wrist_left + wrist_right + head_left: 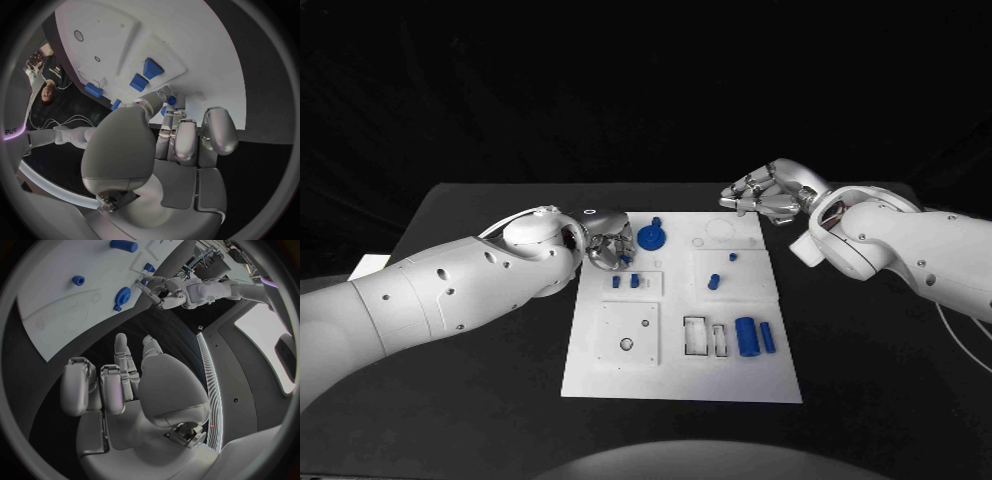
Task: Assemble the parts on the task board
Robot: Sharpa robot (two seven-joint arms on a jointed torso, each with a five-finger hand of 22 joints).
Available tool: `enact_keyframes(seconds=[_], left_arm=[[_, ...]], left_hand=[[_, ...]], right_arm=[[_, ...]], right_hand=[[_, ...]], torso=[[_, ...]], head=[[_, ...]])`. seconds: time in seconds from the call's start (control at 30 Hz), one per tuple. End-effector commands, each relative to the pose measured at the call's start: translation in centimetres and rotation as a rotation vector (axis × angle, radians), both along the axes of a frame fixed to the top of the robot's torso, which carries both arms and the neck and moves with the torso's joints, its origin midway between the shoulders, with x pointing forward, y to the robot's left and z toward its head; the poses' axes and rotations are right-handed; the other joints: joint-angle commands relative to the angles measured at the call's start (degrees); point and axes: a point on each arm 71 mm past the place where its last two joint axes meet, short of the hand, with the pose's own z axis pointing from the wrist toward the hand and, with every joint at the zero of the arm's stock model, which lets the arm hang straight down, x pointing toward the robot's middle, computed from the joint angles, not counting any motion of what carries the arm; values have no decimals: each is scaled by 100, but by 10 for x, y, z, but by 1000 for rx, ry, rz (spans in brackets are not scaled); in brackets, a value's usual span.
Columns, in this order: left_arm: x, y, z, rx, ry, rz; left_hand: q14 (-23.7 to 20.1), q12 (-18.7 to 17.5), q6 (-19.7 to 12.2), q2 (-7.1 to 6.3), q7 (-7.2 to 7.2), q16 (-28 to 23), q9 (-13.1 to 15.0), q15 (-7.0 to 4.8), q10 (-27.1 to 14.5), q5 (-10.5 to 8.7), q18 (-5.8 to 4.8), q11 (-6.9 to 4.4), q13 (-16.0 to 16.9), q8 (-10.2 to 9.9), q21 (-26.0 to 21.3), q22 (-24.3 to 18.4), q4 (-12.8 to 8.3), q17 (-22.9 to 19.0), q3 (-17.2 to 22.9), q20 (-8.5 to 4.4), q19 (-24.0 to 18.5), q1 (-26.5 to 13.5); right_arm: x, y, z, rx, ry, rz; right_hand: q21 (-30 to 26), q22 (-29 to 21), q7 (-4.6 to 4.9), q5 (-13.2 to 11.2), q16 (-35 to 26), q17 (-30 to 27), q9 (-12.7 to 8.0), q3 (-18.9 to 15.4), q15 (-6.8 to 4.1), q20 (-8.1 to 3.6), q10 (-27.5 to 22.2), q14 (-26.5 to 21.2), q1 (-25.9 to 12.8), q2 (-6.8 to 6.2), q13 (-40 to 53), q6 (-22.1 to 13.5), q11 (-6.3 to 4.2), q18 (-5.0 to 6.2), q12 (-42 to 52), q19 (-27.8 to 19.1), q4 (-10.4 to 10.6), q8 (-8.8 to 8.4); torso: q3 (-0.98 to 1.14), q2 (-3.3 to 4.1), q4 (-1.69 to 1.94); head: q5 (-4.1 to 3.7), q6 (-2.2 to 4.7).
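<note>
While our left hand [607, 245] hovers at the white board's [678, 385] left edge, near its far corner, its fingers [187, 140] are curled in, and we cannot tell whether they pinch anything. Just beside them sits the blue gear [652, 237], with two small blue blocks [626, 282] a little nearer us. Two blue cylinders [754, 336] lie toward the board's near right side, and a blue peg [714, 281] stands mid-board. Our right hand [764, 194] hangs off the far right corner, fingers apart, holding nothing. We judge these parts light, stiff and smooth plastic, so slippery: we would pinch the gear across its rim, the blocks across their flat sides, and the cylinders around the middle.
</note>
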Motion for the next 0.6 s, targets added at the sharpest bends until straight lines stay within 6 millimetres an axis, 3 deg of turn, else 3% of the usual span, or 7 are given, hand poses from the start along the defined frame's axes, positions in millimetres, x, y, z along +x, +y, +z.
enact_keyframes(seconds=[0.03, 0.6], left_arm=[[-2, -4, 1, -16, 0, -20], [-3, -4, 1, -16, 4, -28]], left_hand=[[37, -6, -28, -61, 4, 2, -8, -25, 6, 2, -75, 30, 6, -3, 33, 10, -11, -6, -38, -6, 136, -1], [37, -22, 5, -90, -12, 4, 6, -24, -13, 40, -76, 26, 31, 27, 43, 26, 19, -1, -69, -1, 135, -50]], right_arm=[[0, 2, 0, 1, -2, 14], [0, 2, 0, 2, -1, 14]], right_hand=[[-27, -7, 10, -13, -19, 671, -9, -31, -20, 2, 50, 417, 18, 54, -6, 31, 0, 48, -33, -34, -9, -22], [-27, -7, 10, -13, -19, 671, -9, -31, -20, 2, 50, 417, 18, 54, -6, 31, 0, 48, -33, -34, -9, -22]], torso=[[2, 3, 2], [0, -2, 3]], head=[[-1, 2], [0, -10]])
